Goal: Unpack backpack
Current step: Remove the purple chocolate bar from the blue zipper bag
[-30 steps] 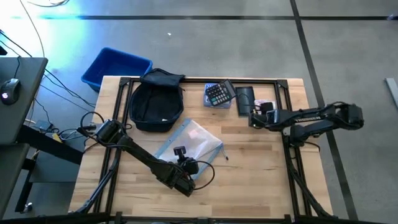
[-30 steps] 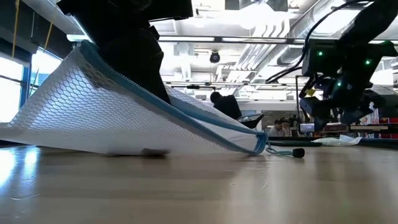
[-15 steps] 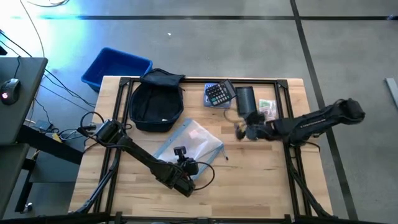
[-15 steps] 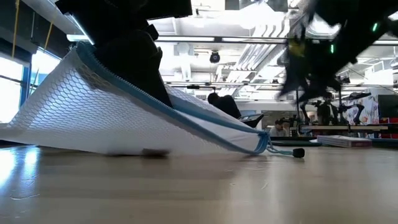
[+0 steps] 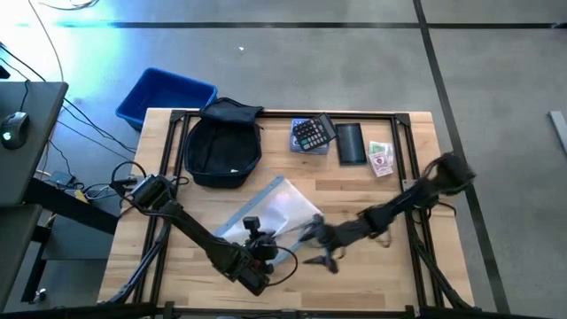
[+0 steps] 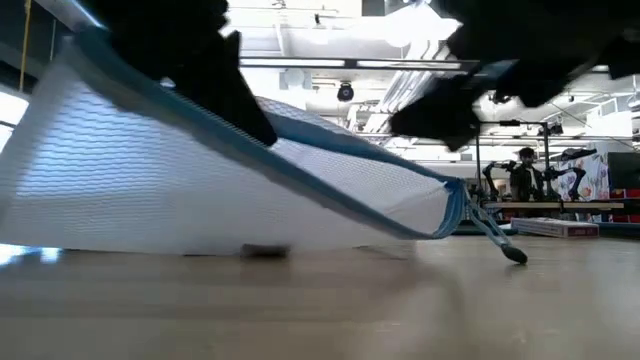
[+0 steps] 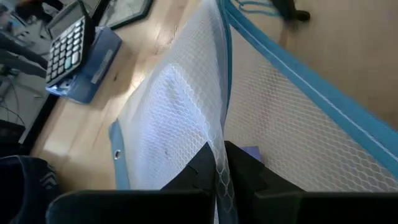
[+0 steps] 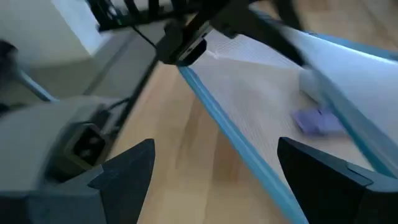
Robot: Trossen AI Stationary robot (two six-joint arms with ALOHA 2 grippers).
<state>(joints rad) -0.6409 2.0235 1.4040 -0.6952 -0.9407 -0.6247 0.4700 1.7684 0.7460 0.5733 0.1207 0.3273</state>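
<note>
At the near middle of the worktop, you are looking at a white mesh pouch with blue zip edging. The left gripper is pinching one edge of it, jaws clenched on the mesh and lifting that side so the pouch is sloping up off the wood in the low view. A small purple item is showing through the mesh inside.

Right gripper: reaching in low just beside the pouch's zip end, jaws spread wide and grasping nothing. It is pointing at the blue zip edge in its own wrist view.

Backpack: lying flat at the far left of the worktop, well apart from both arms, neither gripper touching it. Whether anything is remaining inside, you cannot tell.

Items lying out along the far edge: calculator on a blue pad, black pouch, small packet. Blue bin is sitting off the worktop's far left corner.

Progress, as a judgement: several things are already lying outside the backpack, so unpacking appears well along. You are likely now working on opening the mesh pouch, with the zip not yet gripped.
</note>
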